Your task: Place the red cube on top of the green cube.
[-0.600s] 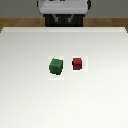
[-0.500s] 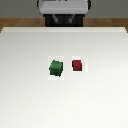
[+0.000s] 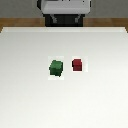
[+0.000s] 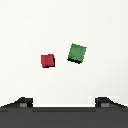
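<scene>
Resting on the white counter [image 3: 30, 100], the green cube [image 3: 55, 68] and the red cube [image 3: 77, 64] are seen near the middle of the exterior view. The red cube is placed just to the exterior view's right of the green cube, and a narrow strip of bare counter is left between them, so they are not touching. Both are set flat on the surface, the green one turned a little. Nothing else is found on the counter around them, and no object is placed between the two cubes or over them.

At the upper middle of the exterior view, the grey and black base of the robot [image 3: 64, 10] is seen behind the far edge of the counter, with a brown floor [image 3: 15, 22] shown on either side.

In the wrist view, the red cube [image 4: 47, 60] and the green cube [image 4: 77, 52] are seen from above, side by side and apart. The tool [image 4: 64, 102] is shown by its wide dark grey body along the bottom edge and two dark fingertips [image 4: 23, 102], held wide apart with nothing between them, well clear of both cubes.
</scene>
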{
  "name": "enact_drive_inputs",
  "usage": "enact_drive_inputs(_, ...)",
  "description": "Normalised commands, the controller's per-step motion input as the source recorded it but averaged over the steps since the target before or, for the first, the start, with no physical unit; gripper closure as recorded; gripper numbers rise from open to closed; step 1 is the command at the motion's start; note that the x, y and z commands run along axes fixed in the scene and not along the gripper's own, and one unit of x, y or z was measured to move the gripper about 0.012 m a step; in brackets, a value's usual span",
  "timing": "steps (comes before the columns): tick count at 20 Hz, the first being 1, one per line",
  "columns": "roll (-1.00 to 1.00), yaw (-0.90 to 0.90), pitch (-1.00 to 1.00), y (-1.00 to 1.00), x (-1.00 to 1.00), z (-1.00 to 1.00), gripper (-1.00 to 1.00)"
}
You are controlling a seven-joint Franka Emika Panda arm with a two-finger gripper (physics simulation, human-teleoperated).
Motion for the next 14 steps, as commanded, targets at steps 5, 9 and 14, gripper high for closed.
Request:
enact_drive_inputs(5, 0.00, 0.00, 0.00, 1.00, 0.00, 0.00, -1.00)
enact_drive_inputs(9, 0.00, 0.00, 0.00, 0.50, 0.12, 0.00, -1.00)
enact_drive_inputs(14, 0.00, 0.00, 0.00, -0.20, 0.60, 0.00, -1.00)
